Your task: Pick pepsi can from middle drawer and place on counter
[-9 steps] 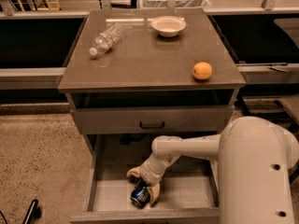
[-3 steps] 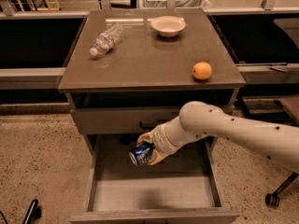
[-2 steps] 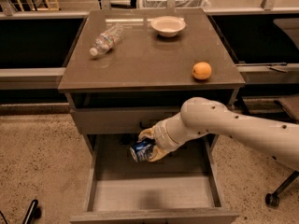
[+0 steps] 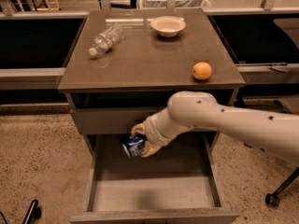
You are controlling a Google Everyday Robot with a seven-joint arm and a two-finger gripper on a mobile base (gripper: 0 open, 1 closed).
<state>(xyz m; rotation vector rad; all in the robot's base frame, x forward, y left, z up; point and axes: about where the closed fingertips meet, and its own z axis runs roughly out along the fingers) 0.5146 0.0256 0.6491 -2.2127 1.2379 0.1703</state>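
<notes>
Claw [image 4: 141,140] grips can [image 4: 132,148] — over grey drawer [image 4: 149,190].

The gripper [image 4: 140,142] holds the pepsi can [image 4: 132,147] above the middle drawer [image 4: 154,195], below the counter [image 4: 149,57]

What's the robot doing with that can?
The robot's gripper is clamped on the pepsi can and holds it up in the air above the floor of the open middle drawer. The can is not on the counter yet. Up there are a water bottle lying on its side, a bowl and an orange.
</notes>
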